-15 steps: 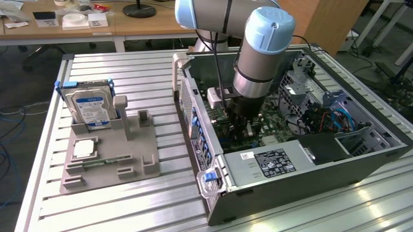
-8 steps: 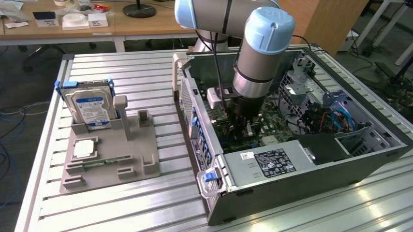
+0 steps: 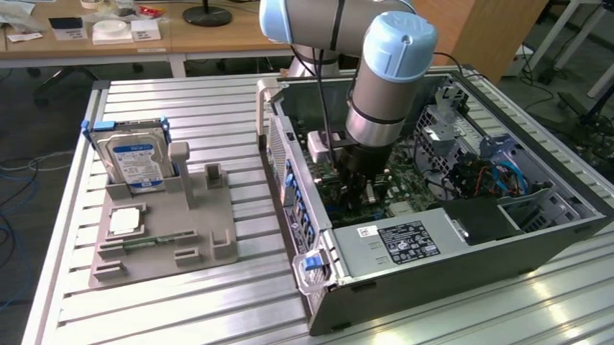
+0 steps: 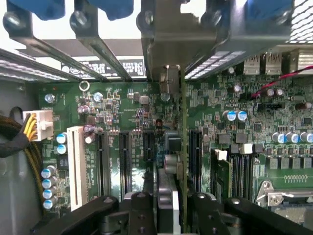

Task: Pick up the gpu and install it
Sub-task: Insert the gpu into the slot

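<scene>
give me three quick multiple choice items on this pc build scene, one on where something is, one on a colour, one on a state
1. Where is the hard drive?
A. upright in the grey holder on the exterior view's left
B. inside the computer case
C. flat on the slatted table

2. What colour are the capacitor tops on the motherboard?
A. red
B. light blue
C. yellow

3. What state is the gpu in?
A. lying in the grey holder
B. edge-on between the jaws over the motherboard slots
C. resting on the power supply

Answers:
1 A: the drive stands upright in the holder, outside the computer case.
2 B: the round capacitor tops show light blue.
3 B: the gripper is opening around the thin card, edge toward the wrist view, above the board.
</scene>
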Controlling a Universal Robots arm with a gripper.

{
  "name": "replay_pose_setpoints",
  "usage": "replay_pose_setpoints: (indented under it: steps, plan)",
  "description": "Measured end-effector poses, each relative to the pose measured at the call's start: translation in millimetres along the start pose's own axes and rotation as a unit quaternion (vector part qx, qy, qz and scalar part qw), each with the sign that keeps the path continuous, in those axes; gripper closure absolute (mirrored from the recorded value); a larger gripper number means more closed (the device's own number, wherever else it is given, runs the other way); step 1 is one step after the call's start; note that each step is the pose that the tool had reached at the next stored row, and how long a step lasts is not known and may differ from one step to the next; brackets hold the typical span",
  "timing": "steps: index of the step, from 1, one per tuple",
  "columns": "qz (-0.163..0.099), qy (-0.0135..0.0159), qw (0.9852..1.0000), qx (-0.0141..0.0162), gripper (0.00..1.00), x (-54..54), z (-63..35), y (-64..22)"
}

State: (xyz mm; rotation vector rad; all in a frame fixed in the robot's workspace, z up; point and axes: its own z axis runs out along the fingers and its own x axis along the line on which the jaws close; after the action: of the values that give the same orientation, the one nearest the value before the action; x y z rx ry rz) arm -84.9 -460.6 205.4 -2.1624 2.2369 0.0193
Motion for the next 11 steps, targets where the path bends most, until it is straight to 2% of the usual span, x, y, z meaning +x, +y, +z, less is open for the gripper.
replay_pose_setpoints:
  steps: [5,11]
  plan:
    - [0.000,0.0006,1.0000,-0.0002,0.65,0.0,-4.3,0.0]
    - [0.000,0.0005,1.0000,0.0013,0.65,-0.7,-27.8,-0.3]
